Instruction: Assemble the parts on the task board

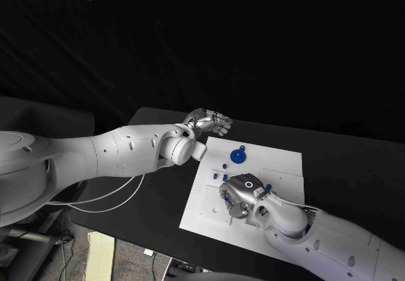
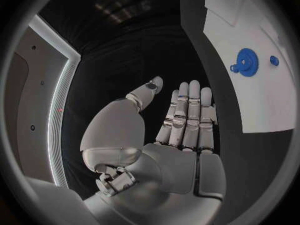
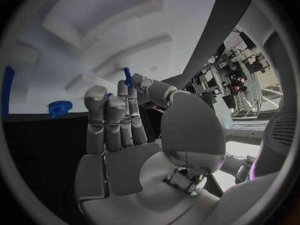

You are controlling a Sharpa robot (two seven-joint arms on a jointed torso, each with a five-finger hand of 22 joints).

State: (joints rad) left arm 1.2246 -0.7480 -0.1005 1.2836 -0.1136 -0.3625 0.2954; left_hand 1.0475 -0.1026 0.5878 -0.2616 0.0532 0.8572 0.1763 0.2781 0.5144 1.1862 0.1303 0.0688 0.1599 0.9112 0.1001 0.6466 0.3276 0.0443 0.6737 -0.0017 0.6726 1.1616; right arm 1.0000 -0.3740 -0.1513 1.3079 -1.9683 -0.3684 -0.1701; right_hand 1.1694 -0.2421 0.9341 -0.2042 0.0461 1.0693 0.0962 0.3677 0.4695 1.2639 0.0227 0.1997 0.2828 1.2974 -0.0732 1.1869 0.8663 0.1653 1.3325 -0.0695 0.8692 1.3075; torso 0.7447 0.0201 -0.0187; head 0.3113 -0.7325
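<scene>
The white task board (image 1: 278,161) lies mid-table. A blue gear (image 1: 239,156) sits near its far edge, also visible as the gear (image 2: 248,61) with a small blue peg (image 2: 274,60) beside it, and as the gear (image 3: 60,107). Three small blue parts (image 1: 221,175) stand at the board's left side. My right hand (image 1: 240,196) hovers low over the board's middle and pinches a slim blue part (image 3: 127,76) between thumb and fingertips. My left hand (image 1: 209,123) hangs off the board's far left corner, fingers (image 2: 187,110) half curled and close together, holding nothing.
The black table (image 1: 354,152) surrounds the board, with bare surface to the right and behind. White cables (image 1: 110,199) hang off the table's left edge. Another blue part (image 3: 7,82) lies on the board farther off.
</scene>
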